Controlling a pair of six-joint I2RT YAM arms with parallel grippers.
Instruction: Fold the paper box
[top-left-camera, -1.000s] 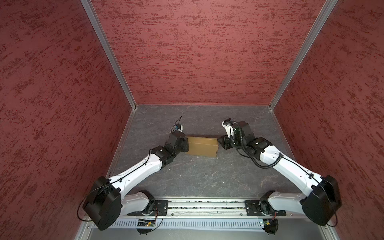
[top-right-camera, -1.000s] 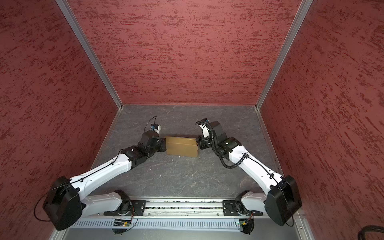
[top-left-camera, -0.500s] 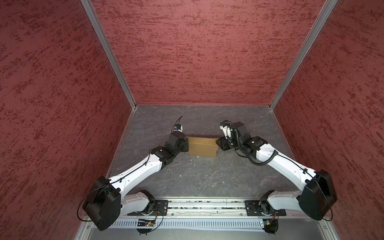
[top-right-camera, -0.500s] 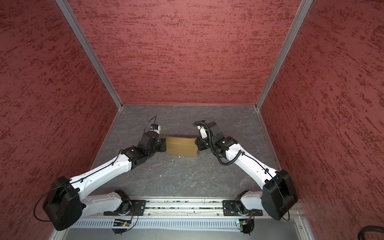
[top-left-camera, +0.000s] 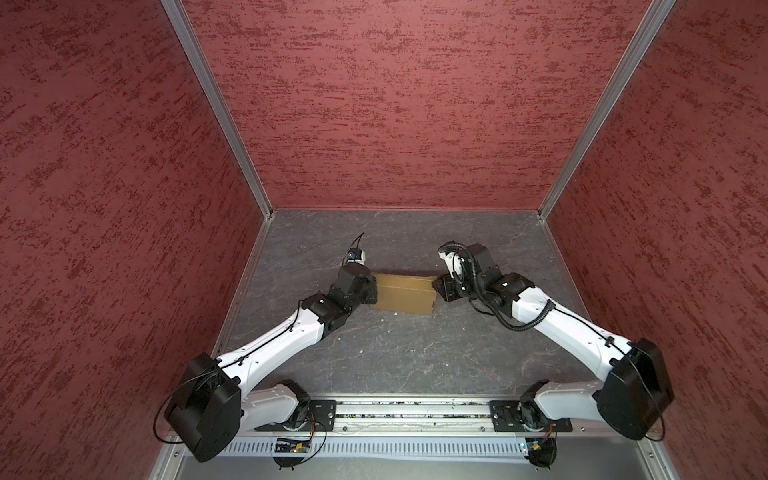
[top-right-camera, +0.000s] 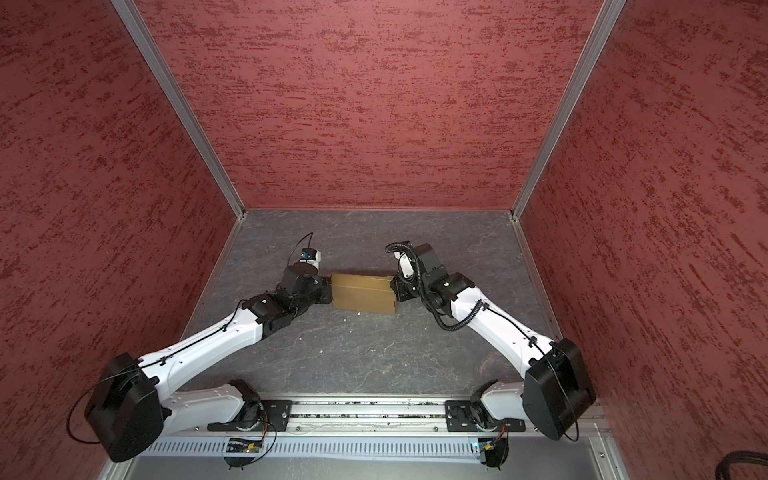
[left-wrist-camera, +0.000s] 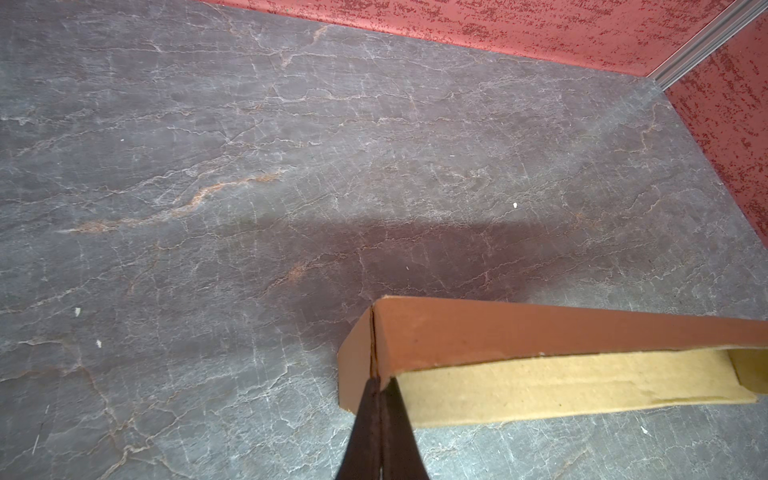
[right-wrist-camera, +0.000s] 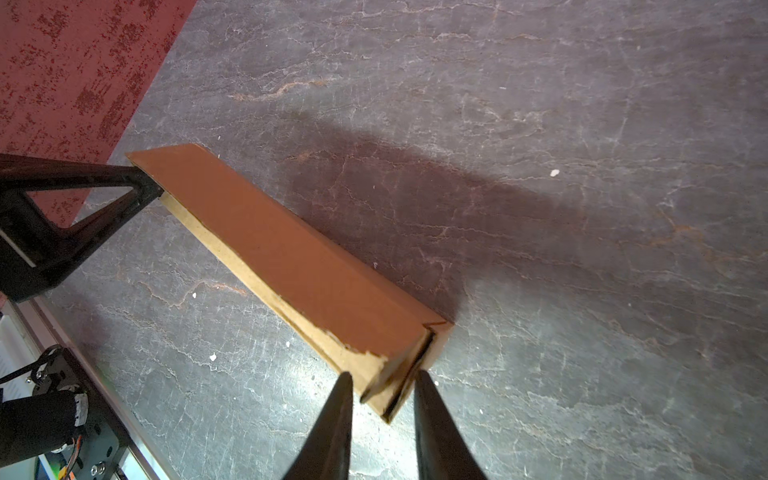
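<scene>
Right arm (top-left-camera: 573, 328) sits closer in than second ago, box same spot. Both top views: paper box (top-left-camera: 403, 293) near table (top-left-camera: 395, 353) centre, left gripper (top-left-camera: 372, 289) at its 9 o'clock end, right gripper (top-left-camera: 436, 286) at 3.

Left wrist: fingers (left-wrist-camera: 365, 424) together on corner seam; slip could let wall spring open.

Right wrist: fingers (right-wrist-camera: 332, 424) apart, straddling ragged end; off-centre squeeze might crush flap. Box tan, shallow.

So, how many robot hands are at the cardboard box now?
2. The left hand is shut on a corner at the left end of the cardboard box; the right hand straddles the opposite end, jaws apart. None looks hidden.
</scene>
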